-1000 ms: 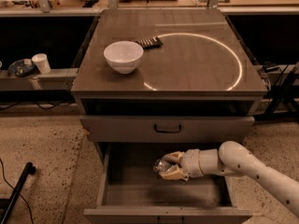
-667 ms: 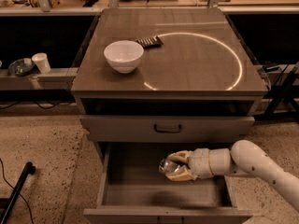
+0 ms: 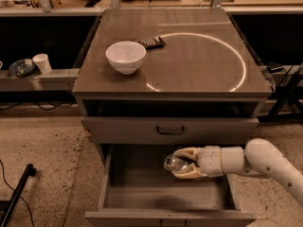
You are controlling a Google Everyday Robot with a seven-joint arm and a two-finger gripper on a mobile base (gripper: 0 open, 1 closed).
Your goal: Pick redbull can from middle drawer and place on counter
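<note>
Risk chiefly of a clipped edge: redbull can [image 3: 173, 163] held just below the closed drawer front [image 3: 142, 129], so a straight rise likely to strike that front's lower lip or its black handle; safer drawn outward toward the open side before going up. Risk too of a slip, with only the rear part of the can inside the grip and its rounded end poking out to the left, smooth metal apt to twist if bumped. On the counter [image 3: 199, 60], worth steering wide of the white bowl [image 3: 125, 56] and the dark ridged object [image 3: 151, 42] just behind it. Gripper [image 3: 183, 163] over the right-hand half of the open drawer [image 3: 142, 193], fingers closed around the can from above and below, can lying roughly level, apparently off the drawer floor though hard to confirm. Arm reaching in from the right, forearm near horizontal, elbow outside the drawer's right wall.
</note>
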